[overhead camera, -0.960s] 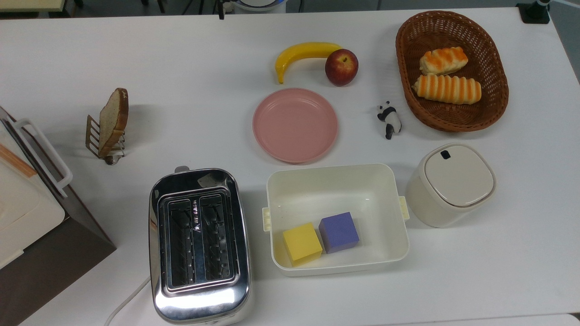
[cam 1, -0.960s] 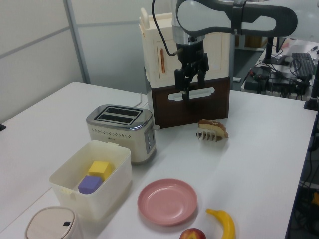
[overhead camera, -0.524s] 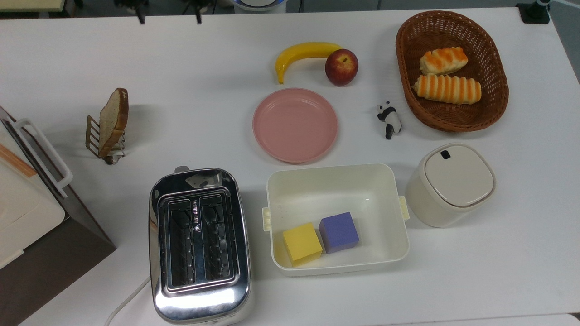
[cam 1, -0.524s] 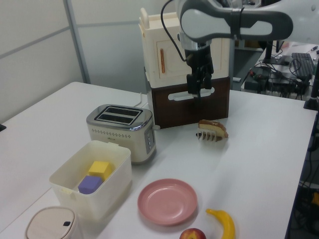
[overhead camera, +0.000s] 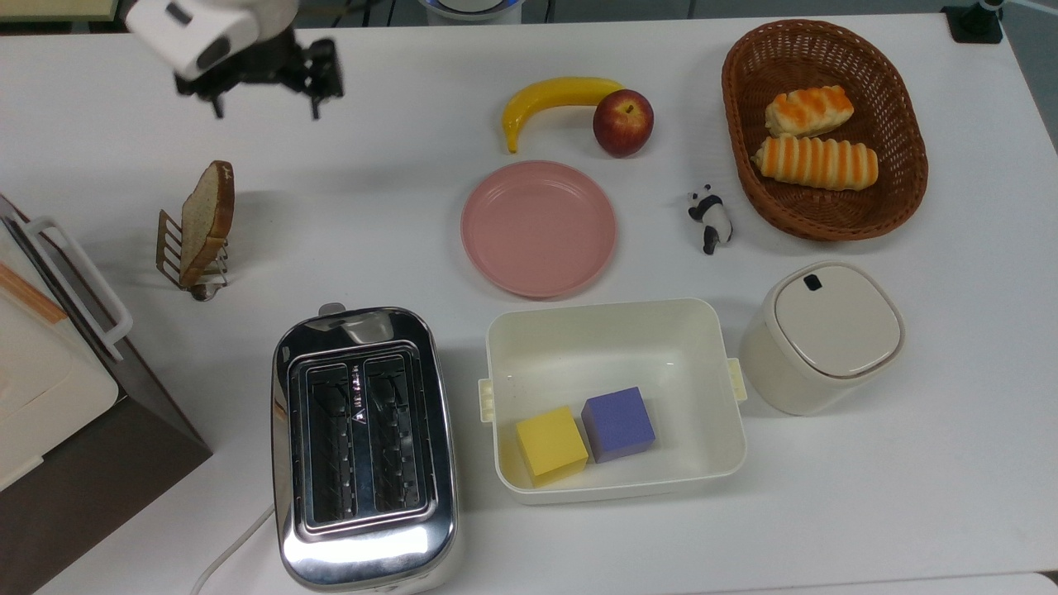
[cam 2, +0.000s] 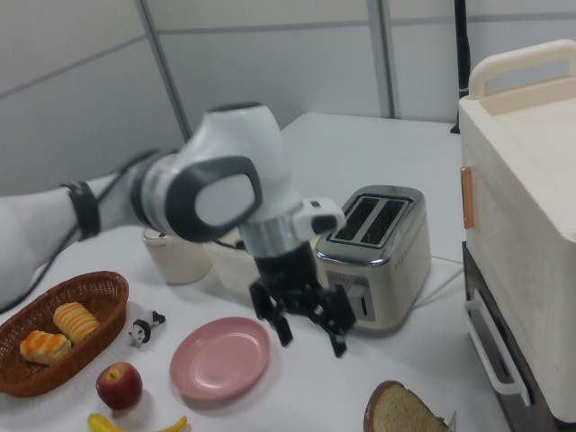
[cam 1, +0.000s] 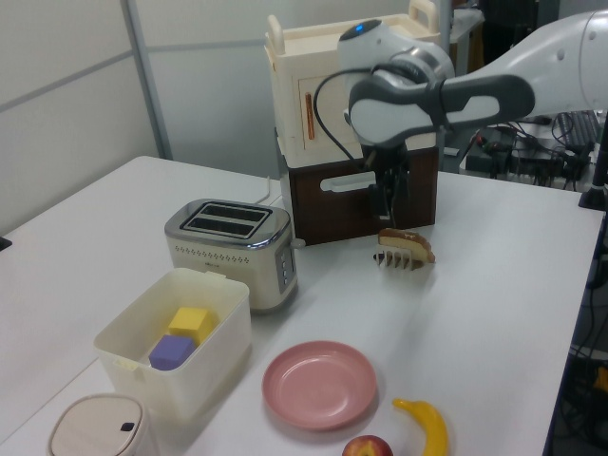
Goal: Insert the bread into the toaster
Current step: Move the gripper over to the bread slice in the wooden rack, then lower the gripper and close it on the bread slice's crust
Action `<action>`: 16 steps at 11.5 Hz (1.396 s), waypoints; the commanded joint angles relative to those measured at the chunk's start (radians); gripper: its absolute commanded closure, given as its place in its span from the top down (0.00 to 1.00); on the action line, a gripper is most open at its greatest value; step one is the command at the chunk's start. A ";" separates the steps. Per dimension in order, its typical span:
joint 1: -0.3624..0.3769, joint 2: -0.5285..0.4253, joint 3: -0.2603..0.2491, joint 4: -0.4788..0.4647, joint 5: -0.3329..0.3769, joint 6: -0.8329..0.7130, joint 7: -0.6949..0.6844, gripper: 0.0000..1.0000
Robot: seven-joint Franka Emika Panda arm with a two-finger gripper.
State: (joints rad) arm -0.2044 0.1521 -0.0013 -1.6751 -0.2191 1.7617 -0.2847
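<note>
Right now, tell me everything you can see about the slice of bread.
The bread is one thin slice with a pale speckled tan face, a dark brown crust and a rounded top. It stands on edge, tilted, in a small wire toast rack on the white table, near the top view's left. Only the rack touches it. The tool hangs apart from it, open and empty.

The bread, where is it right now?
The bread stands in the wire rack at the top view's left, above the toaster and beside the brown cabinet.
</note>
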 commanded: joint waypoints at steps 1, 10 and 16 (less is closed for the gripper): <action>-0.056 0.079 0.000 -0.025 -0.075 0.129 -0.025 0.91; -0.115 0.179 0.000 -0.014 -0.160 0.236 -0.027 0.43; -0.116 0.156 0.000 0.009 -0.149 0.228 -0.025 0.20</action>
State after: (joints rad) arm -0.3225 0.3429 0.0001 -1.6549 -0.3688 1.9897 -0.2926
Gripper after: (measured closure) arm 0.744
